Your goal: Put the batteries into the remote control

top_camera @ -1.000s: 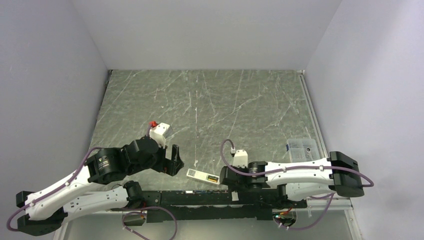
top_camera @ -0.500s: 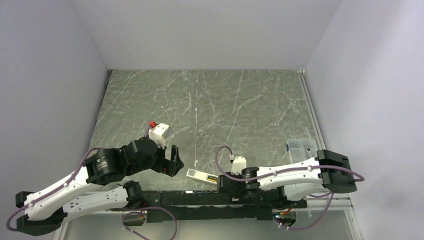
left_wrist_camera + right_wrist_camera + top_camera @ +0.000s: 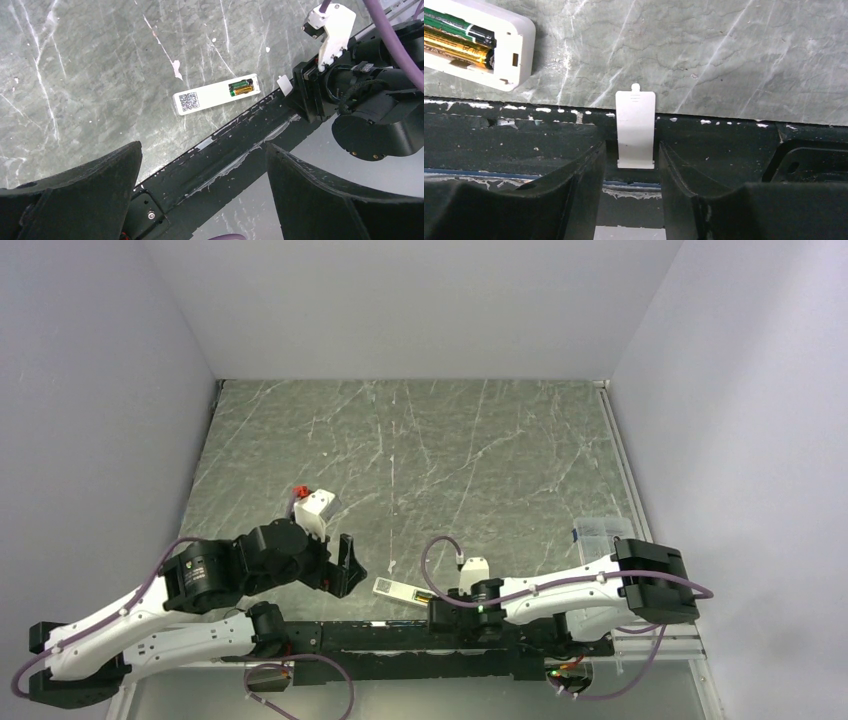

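In the top view's lower left, the left arm lay low, its forearm rising toward centre frame; the left gripper (image 3: 349,563) hung over the marble table (image 3: 450,460) with its jaws spread wide and nothing between them. The left wrist view showed those fingers (image 3: 100,175) far apart over the black rail (image 3: 235,145). Just right of it, the remote control (image 3: 398,590) lay flat at the table's bottom edge, recess up, with the batteries (image 3: 241,87) seated side by side in its right-hand end. Further right, the right arm stretched leftward from its elbow at the lower right. The right gripper (image 3: 631,150) pointed down at the rail, jaws partly apart astride a small white cover (image 3: 636,127); a dark gap showed on the cover's left side, so it was not clamped. A clear box (image 3: 603,537) sat at the table's right edge. Against a second before, the right gripper had slid toward the bottom edge and its elbow had drawn leftward, the left arm had shifted slightly left, and the remote had kept its place.
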Action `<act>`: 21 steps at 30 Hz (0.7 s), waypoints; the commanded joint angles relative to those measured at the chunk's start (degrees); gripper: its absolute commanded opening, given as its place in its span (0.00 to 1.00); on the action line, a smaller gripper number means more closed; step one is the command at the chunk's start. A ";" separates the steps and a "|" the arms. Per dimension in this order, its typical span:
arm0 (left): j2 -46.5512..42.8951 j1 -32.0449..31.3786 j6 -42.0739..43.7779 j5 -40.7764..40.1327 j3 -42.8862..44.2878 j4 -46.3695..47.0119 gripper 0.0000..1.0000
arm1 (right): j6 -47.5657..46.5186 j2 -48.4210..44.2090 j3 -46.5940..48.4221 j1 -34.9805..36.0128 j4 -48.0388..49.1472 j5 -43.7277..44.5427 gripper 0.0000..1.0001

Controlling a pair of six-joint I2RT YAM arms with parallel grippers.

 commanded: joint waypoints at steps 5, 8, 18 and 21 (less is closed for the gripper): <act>-1.39 -1.96 -0.43 -2.26 0.04 0.43 0.99 | 2.63 3.31 1.00 1.54 -0.02 -0.76 0.34; -1.62 -2.56 -0.78 -2.76 0.04 0.16 0.99 | 3.19 2.78 0.31 1.84 0.41 -0.82 0.28; -1.09 -3.40 -1.37 -3.68 0.11 -0.27 0.99 | 3.63 1.40 -0.42 2.15 0.37 -0.02 0.11; -0.77 -3.41 -1.49 -3.86 0.21 -0.39 0.99 | 3.24 0.52 0.59 2.17 -0.70 0.79 0.11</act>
